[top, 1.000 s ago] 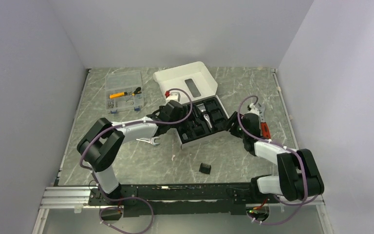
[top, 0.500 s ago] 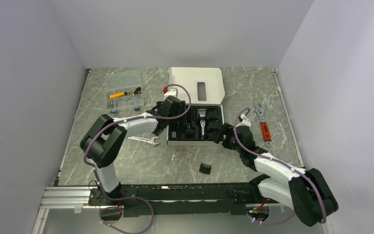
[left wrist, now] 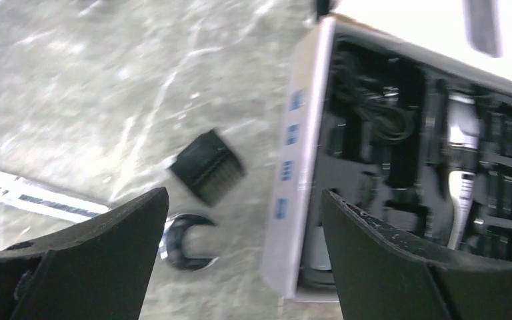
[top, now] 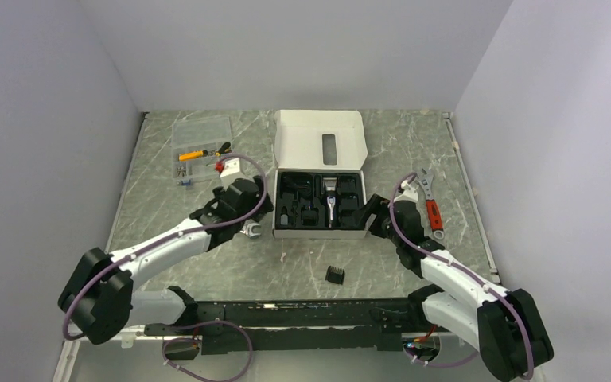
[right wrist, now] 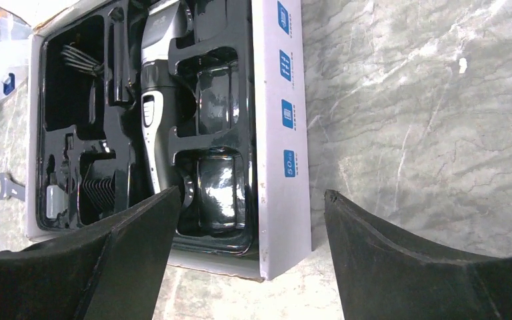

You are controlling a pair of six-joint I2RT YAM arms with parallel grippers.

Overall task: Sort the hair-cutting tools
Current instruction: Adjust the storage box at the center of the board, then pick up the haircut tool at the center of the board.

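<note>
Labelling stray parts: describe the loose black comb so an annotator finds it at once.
Find the open white cardboard box with a black moulded tray, mid-table. On the grey marbled tabletop in front of its near edge, toward the robot, lies a small black ribbed plastic comb attachment. Unlike the other black pieces, it sits alone outside the tray.

The white side of the box (right wrist: 277, 220) carries four small blue labels (right wrist: 288, 113) in a row. The one nearest the corner shows "50"; the others are unreadable. The print on the wrench (left wrist: 40, 200) is blurred.
</note>
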